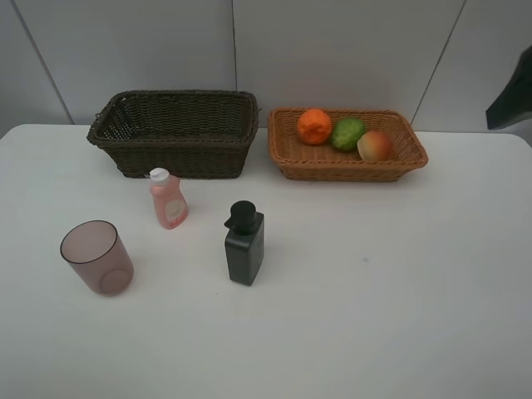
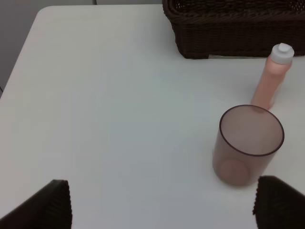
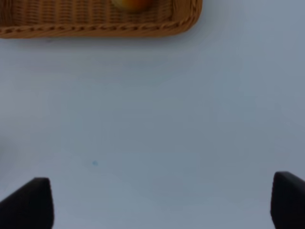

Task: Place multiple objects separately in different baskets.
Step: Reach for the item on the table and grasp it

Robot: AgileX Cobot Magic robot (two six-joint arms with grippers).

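Three fruits in, three items out on the table (image 1: 391, 299), both arms empty-handed.

From the table's middle, the light tan basket (image 1: 407, 163) sits at one o'clock with the orange (image 1: 314, 126), green fruit (image 1: 348, 133) and red-orange fruit (image 1: 376, 146) inside. The dark brown basket (image 1: 174, 154) at eleven looks empty. The pink bottle (image 1: 168, 199) stands at ten, the mauve cup (image 1: 97, 257) at nine, the grey pump bottle (image 1: 244, 243) near centre. The left gripper (image 2: 164, 205) hangs with jaws spread wide, holding nothing, and the cup is just ahead of it. The right gripper (image 3: 159, 202) is equally wide over bare table near the tan basket. The trouble I see is that the pink bottle stands close behind the cup, so a reach that runs long could tip it. That smooth cup may also slip from a shallow pinch.
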